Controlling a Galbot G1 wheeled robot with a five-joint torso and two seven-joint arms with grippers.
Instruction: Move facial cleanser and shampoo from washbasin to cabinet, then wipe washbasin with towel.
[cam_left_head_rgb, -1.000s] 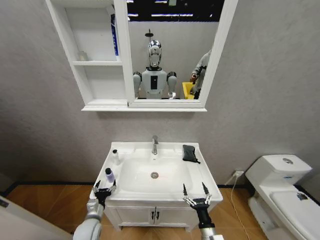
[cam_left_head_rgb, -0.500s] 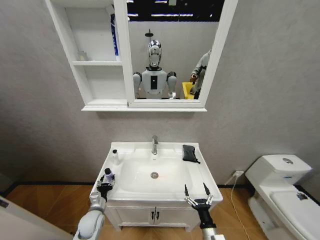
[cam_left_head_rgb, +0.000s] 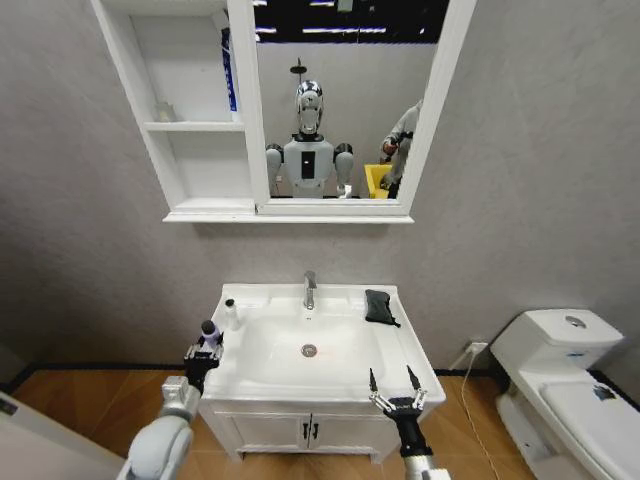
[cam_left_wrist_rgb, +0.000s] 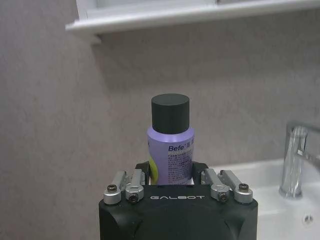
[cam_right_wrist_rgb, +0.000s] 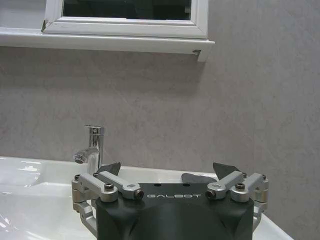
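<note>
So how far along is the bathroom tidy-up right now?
Nothing is shelved yet. The left gripper holds the purple bottle, lifted off the washbasin. A small white bottle and the towel remain there; the right gripper is open at the front edge. Wiping remains.

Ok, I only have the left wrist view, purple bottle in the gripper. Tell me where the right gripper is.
Observer: The right gripper hangs open over the washbasin's front right rim, holding nothing.
Operator: Give me the towel's spot.
Observer: The towel lies on the back right corner, right of the tap.
Operator: Report what else is on the basin.
Observer: One small white bottle stands at the back left corner, beyond the left gripper and its purple bottle.
</note>
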